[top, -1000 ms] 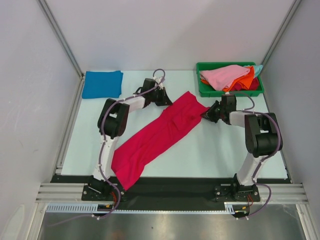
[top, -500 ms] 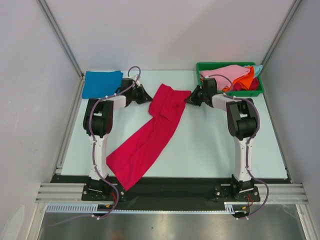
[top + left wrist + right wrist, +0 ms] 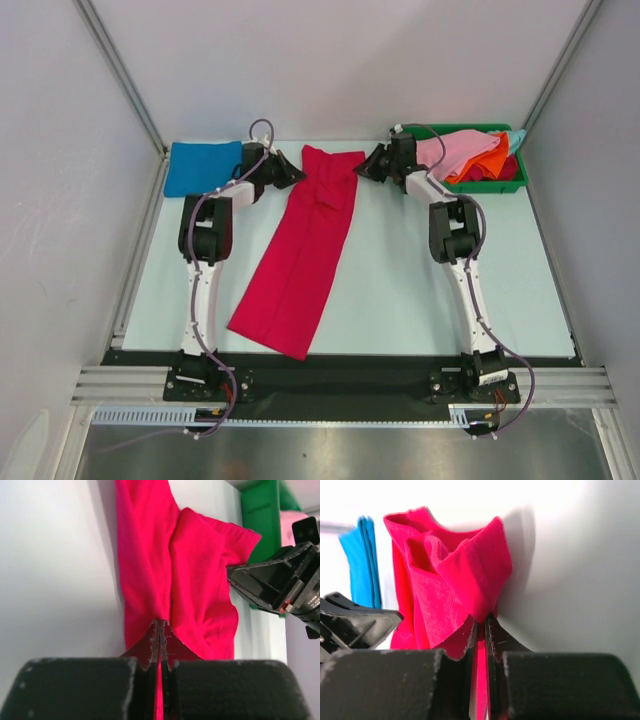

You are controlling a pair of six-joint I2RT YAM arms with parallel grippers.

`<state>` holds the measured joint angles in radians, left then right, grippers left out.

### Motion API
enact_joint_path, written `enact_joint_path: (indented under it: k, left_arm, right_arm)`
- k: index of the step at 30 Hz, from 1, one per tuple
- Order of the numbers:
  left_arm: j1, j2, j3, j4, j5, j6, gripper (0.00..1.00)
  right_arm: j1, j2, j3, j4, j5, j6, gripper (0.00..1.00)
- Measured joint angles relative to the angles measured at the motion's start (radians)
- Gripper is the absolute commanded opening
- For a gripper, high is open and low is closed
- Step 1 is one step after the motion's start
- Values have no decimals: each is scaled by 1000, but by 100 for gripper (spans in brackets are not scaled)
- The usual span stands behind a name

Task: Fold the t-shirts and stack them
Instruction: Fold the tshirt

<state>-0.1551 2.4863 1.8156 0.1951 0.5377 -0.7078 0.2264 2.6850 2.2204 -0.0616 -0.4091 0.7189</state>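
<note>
The crimson t-shirt (image 3: 305, 250) lies stretched as a long band from the far middle of the table towards the near edge. My left gripper (image 3: 297, 174) is shut on its far left corner (image 3: 150, 580). My right gripper (image 3: 362, 167) is shut on its far right corner (image 3: 450, 585). A folded blue t-shirt (image 3: 203, 167) lies at the far left and also shows in the right wrist view (image 3: 362, 560). Pink (image 3: 455, 152) and orange (image 3: 490, 163) t-shirts lie heaped in the green bin (image 3: 500, 184), with a bit of light blue (image 3: 517, 137) at its far right.
The green plastic bin stands at the far right corner, just behind my right arm; it also shows in the left wrist view (image 3: 260, 515). Metal frame posts (image 3: 120, 70) and grey walls close in the table on both sides.
Both grippers have moved towards the far edge of the table, dragging the crimson t-shirt with them. The shirt has turned from a diagonal lie to nearly straight and is pulled out smoother.
</note>
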Motion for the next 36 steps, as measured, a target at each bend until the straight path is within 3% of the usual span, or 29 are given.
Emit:
enact_joint_path:
  k: [2, 4, 6, 8, 11, 14, 20, 24, 27, 32, 36]
  left_arm:
    - [7, 37, 54, -19, -3, -1, 0]
    - [14, 68, 119, -57, -10, 5, 6]
    - [20, 78, 170, -117, -19, 30, 18]
    - [25, 76, 207, -172, -40, 68, 33]
    - [30, 47, 225, -272, -95, 140, 39]
    - [34, -24, 222, -420, -175, 228, 52]
    - [40, -370, 93, -612, -306, 337, 53]
    - [28, -758, -148, -657, -352, 351, 53]
    - [-19, -1043, -345, -683, -368, 336, 53]
    - [-175, -1498, -734, -793, -391, 253, 53]
    - [-184, -1767, -908, -976, -401, 173, 53]
  right_arm:
    - [-2, 55, 87, -2, -3, 13, 8]
    - [-3, 101, 156, 0, -3, 30, 17]
    - [-5, 122, 193, 2, -5, 48, 24]
    - [-8, 128, 212, -8, -6, 57, 39]
    - [-19, 127, 249, -58, -4, 59, 52]
    - [-30, 93, 246, -109, -11, 47, 64]
    - [-54, -75, 205, -376, -14, -13, 77]
    - [-51, -341, -30, -502, 5, -84, 79]
    - [3, -645, -369, -513, 7, -110, 79]
    - [205, -1054, -899, -398, -48, -78, 79]
    - [370, -1209, -1199, -356, -79, -6, 80]
